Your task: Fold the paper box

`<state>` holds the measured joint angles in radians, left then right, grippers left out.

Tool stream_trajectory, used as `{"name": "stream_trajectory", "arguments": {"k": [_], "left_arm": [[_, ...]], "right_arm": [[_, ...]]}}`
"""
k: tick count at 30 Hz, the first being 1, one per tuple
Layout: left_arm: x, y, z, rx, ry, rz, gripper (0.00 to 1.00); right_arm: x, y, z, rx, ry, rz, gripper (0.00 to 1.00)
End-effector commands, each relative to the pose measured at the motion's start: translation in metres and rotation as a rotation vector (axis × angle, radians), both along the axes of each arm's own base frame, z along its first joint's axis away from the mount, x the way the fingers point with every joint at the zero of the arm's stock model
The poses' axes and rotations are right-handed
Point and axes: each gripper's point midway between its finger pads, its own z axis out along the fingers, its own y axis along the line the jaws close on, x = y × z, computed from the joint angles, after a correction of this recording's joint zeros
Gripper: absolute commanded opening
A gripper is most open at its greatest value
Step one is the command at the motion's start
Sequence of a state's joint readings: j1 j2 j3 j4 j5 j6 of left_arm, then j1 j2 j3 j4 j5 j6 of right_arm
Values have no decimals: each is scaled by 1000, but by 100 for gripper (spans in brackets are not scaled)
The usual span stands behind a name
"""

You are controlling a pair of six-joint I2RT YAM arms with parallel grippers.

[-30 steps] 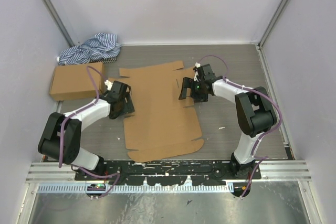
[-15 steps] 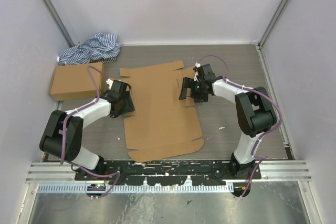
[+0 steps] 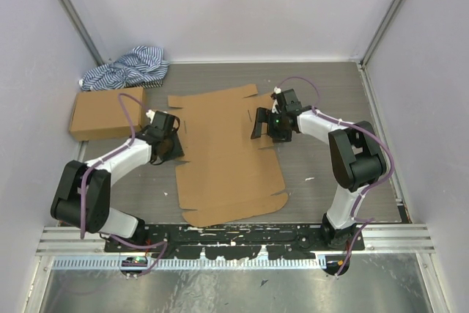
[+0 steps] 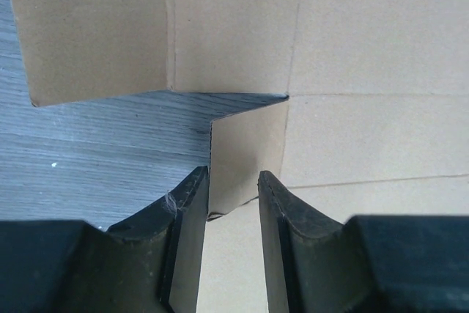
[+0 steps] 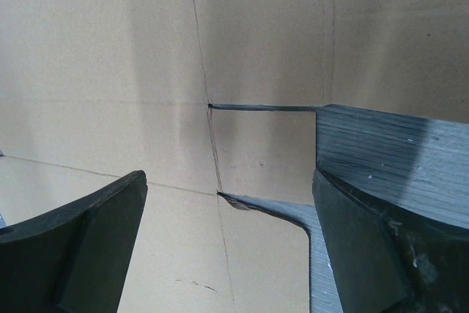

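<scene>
Paper box (image 3: 227, 163), plain brown cardboard

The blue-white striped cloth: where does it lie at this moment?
In the top view the striped cloth lies bunched at the far left corner of the table, just behind the closed brown cardboard box.

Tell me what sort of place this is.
Probably a robotics lab test cell: plain pale walls enclosing a grey wood-grain table, two white-and-black robot arms bolted to a metal rail at its near edge, and a flat brown cardboard box blank laid out between them.
</scene>
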<state>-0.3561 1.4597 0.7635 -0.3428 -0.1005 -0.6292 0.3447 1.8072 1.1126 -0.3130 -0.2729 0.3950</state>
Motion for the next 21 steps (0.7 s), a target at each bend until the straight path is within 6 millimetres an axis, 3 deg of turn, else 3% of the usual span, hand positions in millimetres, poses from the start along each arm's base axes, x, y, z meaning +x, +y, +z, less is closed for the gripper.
{"name": "stream_trajectory", "arguments": {"k": [1,9,15,21], "left_arm": [[7,-10,24,-51,-50,-15,40],[12,-21,25,-97,-49,-38,37],[12,-24,20,-102,-29,-51,17],[6,-16,16,-57,-1,-59,9]], "right_arm": [[0,5,0,-3,3,13,100],[-1,10,1,5,2,21,100],[-2,10,0,-1,4,22,100],[-1,2,2,-42,-7,1,100]]}}
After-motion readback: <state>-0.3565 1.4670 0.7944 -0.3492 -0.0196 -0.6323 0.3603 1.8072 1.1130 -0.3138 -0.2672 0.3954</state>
